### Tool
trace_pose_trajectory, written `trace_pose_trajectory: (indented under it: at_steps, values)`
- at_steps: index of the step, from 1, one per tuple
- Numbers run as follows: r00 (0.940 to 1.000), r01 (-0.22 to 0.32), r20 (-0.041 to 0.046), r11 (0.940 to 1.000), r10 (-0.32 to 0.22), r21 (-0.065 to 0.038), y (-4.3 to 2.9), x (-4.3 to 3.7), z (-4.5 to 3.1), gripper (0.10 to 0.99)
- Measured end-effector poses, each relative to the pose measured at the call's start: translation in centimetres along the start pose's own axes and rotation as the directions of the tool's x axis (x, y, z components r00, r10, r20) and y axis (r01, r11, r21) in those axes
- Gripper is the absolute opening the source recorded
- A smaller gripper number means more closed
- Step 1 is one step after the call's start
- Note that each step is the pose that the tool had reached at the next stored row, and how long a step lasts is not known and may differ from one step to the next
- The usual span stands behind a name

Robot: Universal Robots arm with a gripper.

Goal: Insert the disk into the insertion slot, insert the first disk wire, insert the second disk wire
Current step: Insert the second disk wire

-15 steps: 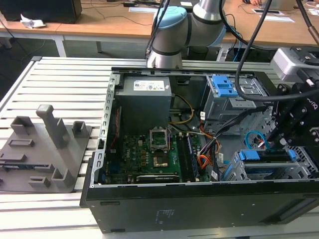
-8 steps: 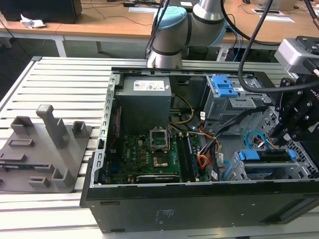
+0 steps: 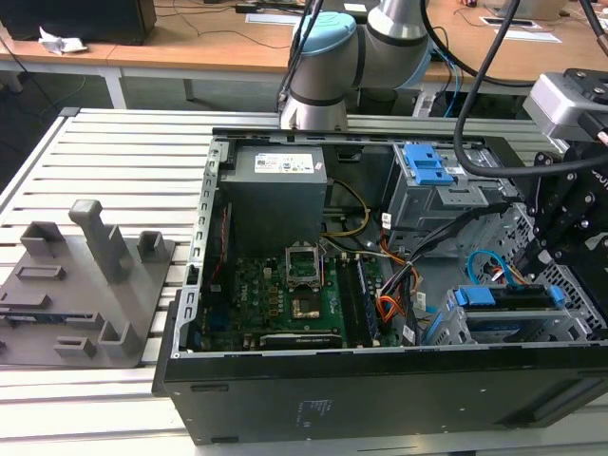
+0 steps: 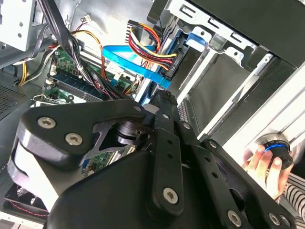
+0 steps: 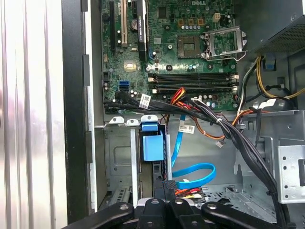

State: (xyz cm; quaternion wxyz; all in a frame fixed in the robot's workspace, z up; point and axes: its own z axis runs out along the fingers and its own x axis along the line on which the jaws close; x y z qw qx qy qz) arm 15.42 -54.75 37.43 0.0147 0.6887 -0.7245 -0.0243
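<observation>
Worktop (image 3: 104,152) first: pale metal slats, and at the exterior view's left a grey plastic holder (image 3: 85,285) with upright pegs stands bare, probably a parking spot for parts. Behind it all are wooden desks (image 3: 190,47), so this looks like a lab or workshop.

Moving right, the black computer case (image 3: 380,389) lies on its side with the cover off, which opens the whole interior from above. The green motherboard (image 3: 304,294) sits flat in the middle, the grey power supply (image 3: 275,180) behind it. Beside the board's right edge the orange-red cable (image 3: 388,309) curls loosely among black bundles. I can't make out where its end goes.

Further right, the grey bay with a blue latch (image 3: 427,166) stands at the back. In front of it the light blue cable (image 3: 494,266) loops up and over toward the drive. The disk (image 3: 503,299) in its blue frame looks seated in the perforated metal cage (image 3: 570,328), near the front right corner of the case, so the first step seems done.

Now the claw (image 3: 530,249): it hangs right over that corner. In the second wrist view the claw (image 4: 164,102) has its tip just beside the blue cable's end (image 4: 159,82), next to a red, yellow and black power plug (image 4: 169,64). It is closed, but whether it is holding the connector, I cannot tell.

At the far side of that view a person's hand (image 4: 259,164) rests on a round black-and-blue knob (image 4: 276,148), outside the case.
</observation>
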Motion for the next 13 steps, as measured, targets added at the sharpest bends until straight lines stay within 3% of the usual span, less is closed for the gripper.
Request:
trace_pose_trajectory:
  at_steps: [2,6,13]
  values:
    - [1.0000,0.000,0.0002,1.0000,0.000,0.000,0.02,0.01,0.00,0.106]
    - [1.0000,0.000,0.0002,1.0000,0.000,0.000,1.22,0.99,0.23,0.106]
    - [1.0000,0.000,0.0001,1.0000,0.000,0.000,1.23,1.00,0.25,0.106]
